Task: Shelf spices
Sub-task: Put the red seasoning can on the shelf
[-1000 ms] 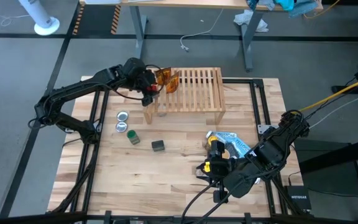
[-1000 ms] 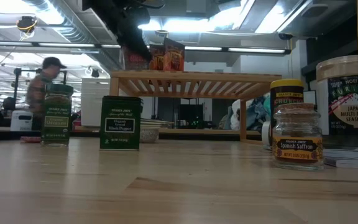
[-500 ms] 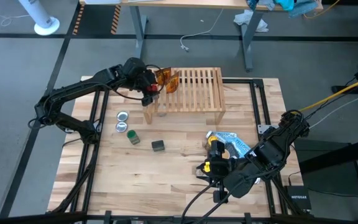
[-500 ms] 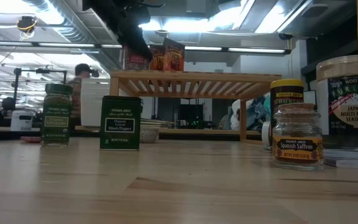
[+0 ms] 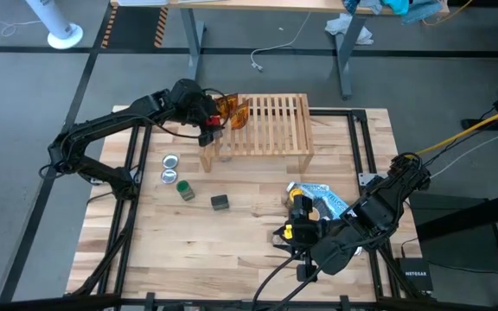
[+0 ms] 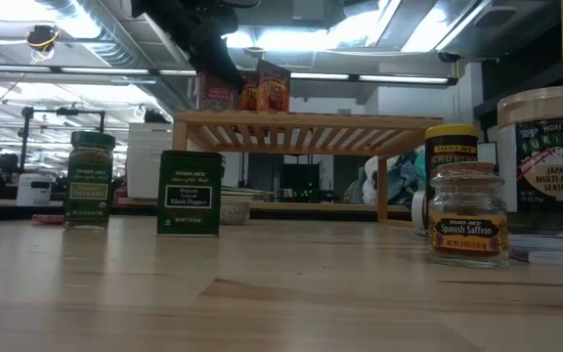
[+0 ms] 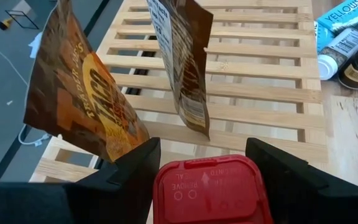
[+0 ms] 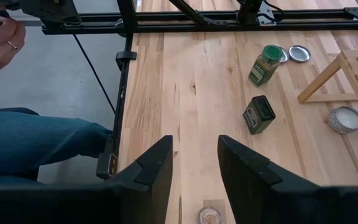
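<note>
Now L gripper (image 7: 204,168) parted w/ red-capped jar (image 7: 207,190) between fingers – orange packets (image 7: 79,99) just ahead on shelf (image 7: 260,93); R gripper (image 8: 194,158) empty, part-open.

Red-capped jar (image 7: 207,190) cut off below its cap in the left wrist view, seated person (image 8: 23,134) cropped to legs and a hand, furikake jar (image 6: 553,161) cropped at low view's edge

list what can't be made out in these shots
- Red-capped jar, left wrist view: only the cap shows; the frame edge cuts off the body and label, so the spice is unknown.
- Left claw: whether its fingers touch the cap can't be told.
- Jars by the right arm, high view: partly hidden by the arm.
- Silver discs: too small to identify.
</note>
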